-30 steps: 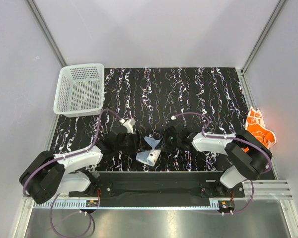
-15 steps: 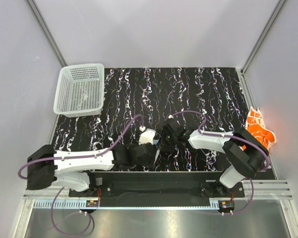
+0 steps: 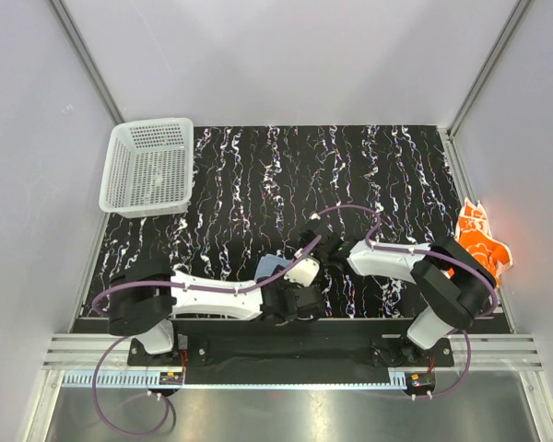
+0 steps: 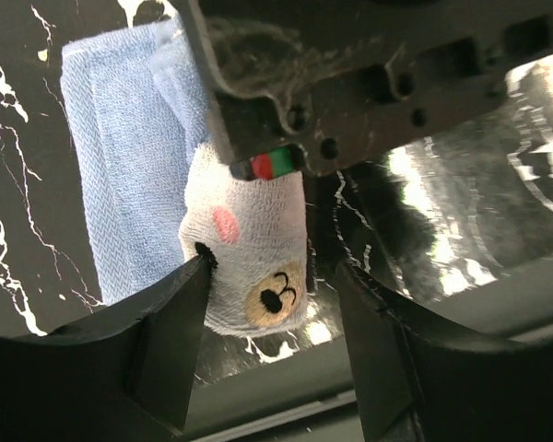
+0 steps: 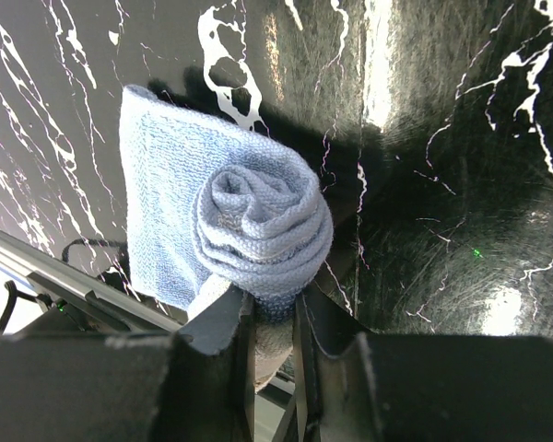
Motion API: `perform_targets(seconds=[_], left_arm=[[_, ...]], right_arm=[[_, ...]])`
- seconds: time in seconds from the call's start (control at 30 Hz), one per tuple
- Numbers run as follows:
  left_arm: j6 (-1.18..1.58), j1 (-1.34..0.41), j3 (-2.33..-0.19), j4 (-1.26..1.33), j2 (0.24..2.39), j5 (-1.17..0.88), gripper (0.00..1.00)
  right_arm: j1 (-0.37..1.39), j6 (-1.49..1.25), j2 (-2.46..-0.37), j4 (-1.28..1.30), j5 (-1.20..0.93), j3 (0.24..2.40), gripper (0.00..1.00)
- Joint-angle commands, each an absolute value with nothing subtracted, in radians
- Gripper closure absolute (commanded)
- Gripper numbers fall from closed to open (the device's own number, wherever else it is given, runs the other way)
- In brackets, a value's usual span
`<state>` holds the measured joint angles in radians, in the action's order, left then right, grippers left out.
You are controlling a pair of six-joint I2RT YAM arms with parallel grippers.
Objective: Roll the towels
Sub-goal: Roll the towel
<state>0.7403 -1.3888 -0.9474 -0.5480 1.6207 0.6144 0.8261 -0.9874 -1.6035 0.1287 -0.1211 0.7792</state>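
Black marbled tabletop (image 3: 369, 175) under both arms, and right at the near edge the action is tight. Nearest, the left gripper (image 4: 272, 276) is spread wide, astride the tip of the light blue towel (image 5: 258, 221). One of its fingers (image 4: 180, 295) touches the cloth and the other stands just clear. I'd say it is there to steady or tuck the loose end.

Facing it from just beyond, the right gripper (image 5: 275, 308) is pinched narrow on the roll itself. The spiral of cloth bulges above its fingertips and a flat tail lies off to one side. It's clamped, I judge, so the coil can't spring open.

Writing? None readable. The roll's white tip carries a little cartoon face with a pink cheek and brown snout, and a red-and-green light shows on the right gripper's body.

Well off to the right gripper's outer side, the orange flowered towel (image 3: 481, 241) lies crumpled at the table edge, not yet rolled. Far beyond the left gripper sits a white perforated basket (image 3: 120, 180).
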Motion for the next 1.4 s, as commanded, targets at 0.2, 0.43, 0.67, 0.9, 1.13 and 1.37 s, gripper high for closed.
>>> perform_targets(seconds=[0.2,0.43,0.67,0.9,1.13,1.37], left_arm=[[0.761,-1.391,-0.894,-0.468,1.666,0.624,0.47],[0.761,-1.39,-0.836,-0.413,1.666,0.603,0.66],[0.762,-1.379,-0.756,-0.33,1.628,0.546,0.8],[0.716,-1.367,-0.677,-0.227,1.53,0.453,0.83],[0.718,-1.324,-0.591,-0.166,1.427,0.393,0.84],[0.709,-1.292,-0.554,-0.16,1.356,0.367,0.84]], right_arm=[[0.844,-0.963,-1.663,0.204,-0.086,0.785,0.97],[0.842,-0.954,-1.669,0.23,-0.086,0.801,0.96],[0.841,-0.939,-1.652,0.291,-0.039,0.816,0.81],[0.786,-0.913,-1.634,0.379,-0.005,0.827,0.38],[0.655,-0.835,-1.612,0.403,-0.026,0.833,0.37],[0.56,-0.778,-1.611,0.454,-0.025,0.883,0.36]])
